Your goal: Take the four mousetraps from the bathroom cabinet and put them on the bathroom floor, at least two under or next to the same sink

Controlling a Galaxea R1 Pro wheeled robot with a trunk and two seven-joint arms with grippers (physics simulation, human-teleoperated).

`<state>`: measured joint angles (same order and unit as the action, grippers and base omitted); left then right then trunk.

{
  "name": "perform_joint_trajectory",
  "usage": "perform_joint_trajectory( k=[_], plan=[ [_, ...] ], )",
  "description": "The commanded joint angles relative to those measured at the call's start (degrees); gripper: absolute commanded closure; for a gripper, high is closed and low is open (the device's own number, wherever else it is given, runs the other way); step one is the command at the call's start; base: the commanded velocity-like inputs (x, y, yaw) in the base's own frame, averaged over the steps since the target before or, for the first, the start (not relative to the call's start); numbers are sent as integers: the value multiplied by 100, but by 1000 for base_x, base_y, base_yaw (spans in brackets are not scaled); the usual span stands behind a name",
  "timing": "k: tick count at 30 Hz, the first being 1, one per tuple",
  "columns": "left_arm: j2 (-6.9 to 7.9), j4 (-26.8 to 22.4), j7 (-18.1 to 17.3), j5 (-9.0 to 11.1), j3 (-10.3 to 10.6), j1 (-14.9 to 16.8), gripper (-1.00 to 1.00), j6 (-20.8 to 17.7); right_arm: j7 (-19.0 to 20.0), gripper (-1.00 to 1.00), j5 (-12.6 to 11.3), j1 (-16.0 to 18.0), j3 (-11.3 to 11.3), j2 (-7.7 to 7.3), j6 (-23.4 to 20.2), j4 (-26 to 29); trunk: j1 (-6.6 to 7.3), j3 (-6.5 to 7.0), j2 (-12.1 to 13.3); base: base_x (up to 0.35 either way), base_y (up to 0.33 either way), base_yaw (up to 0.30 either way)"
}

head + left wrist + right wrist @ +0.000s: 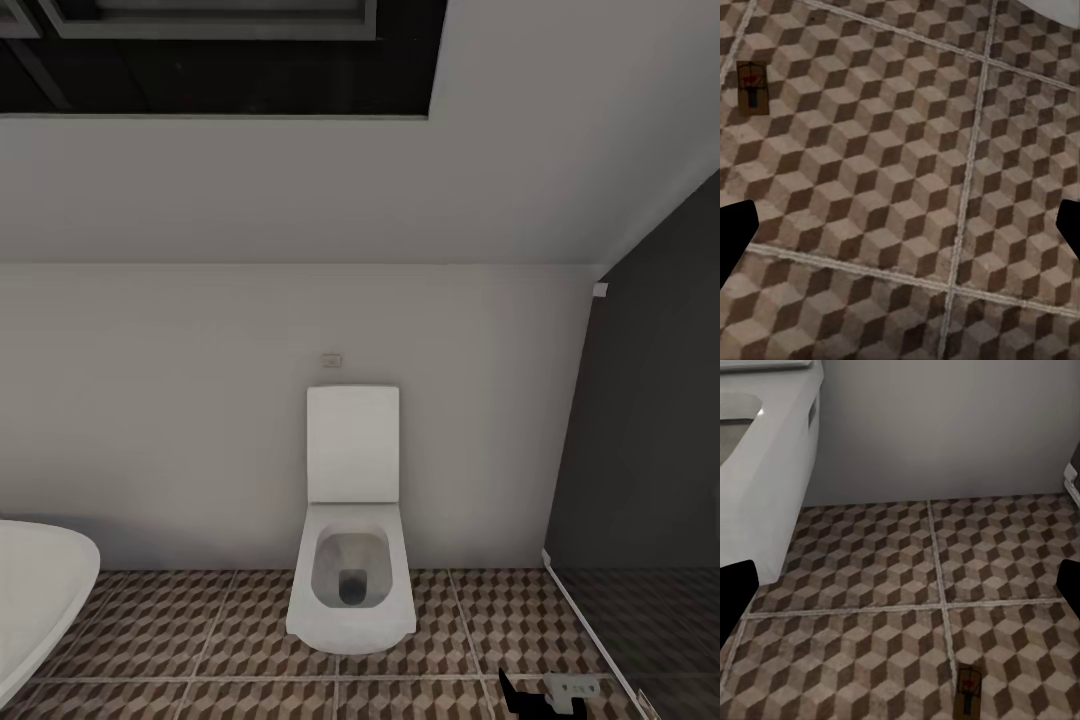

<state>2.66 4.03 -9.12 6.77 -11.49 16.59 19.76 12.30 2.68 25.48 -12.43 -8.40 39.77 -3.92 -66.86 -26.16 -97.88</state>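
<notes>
One mousetrap (752, 88) lies flat on the bathroom floor (900, 187) in the left wrist view, a small wooden board with a dark spring and a red mark, clear of any grout line crossing. Another mousetrap (968, 690) shows in the right wrist view, also flat on the tiles, just beside a pale grout line and well apart from the toilet (765, 457). Whether these are two traps or one seen twice, I cannot tell.

By its looks such a trap is light, stiff and thin, so it should lift with little force, but lying flat it offers only its narrow edges. The long sides of the board seem the safest hold (the wire parts could shift or snap under pressure, and the smooth tile may let the board slide away from a closing finger). No sink is visible near either trap, so I cannot judge whether they satisfy the sink condition.

The left gripper (900, 232) hangs over bare tiles with its fingers spread wide and nothing between them; the right gripper (900, 592) is likewise spread and empty.

In the head view the toilet (350, 560) stands against the white wall (180, 400), a white sink rim (40, 590) curves in beside it, and a dark glass partition (650, 450) closes the other side.
</notes>
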Motion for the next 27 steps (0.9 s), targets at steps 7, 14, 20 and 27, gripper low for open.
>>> perform_joint_trajectory(
  k=[7,14,20,27],
  plan=[
    [-43,27,-55,62,-20,11,-100,28,25,-100,27,10,-49,-4,31,-22,0,-7,-4,0,0,0],
    [-54,27,-55,62,-20,11,-100,28,21,-100,25,10,-49,-4,31,-22,0,-7,-4,0,0,0],
    [-55,27,-54,62,-20,11,-100,28,21,-100,24,10,-49,-4,31,-28,0,-7,-4,0,0,0],
    [-55,27,-54,62,-20,11,-100,28,21,-100,27,10,-49,-4,31,-25,0,-7,-4,0,0,0]
  ],
)
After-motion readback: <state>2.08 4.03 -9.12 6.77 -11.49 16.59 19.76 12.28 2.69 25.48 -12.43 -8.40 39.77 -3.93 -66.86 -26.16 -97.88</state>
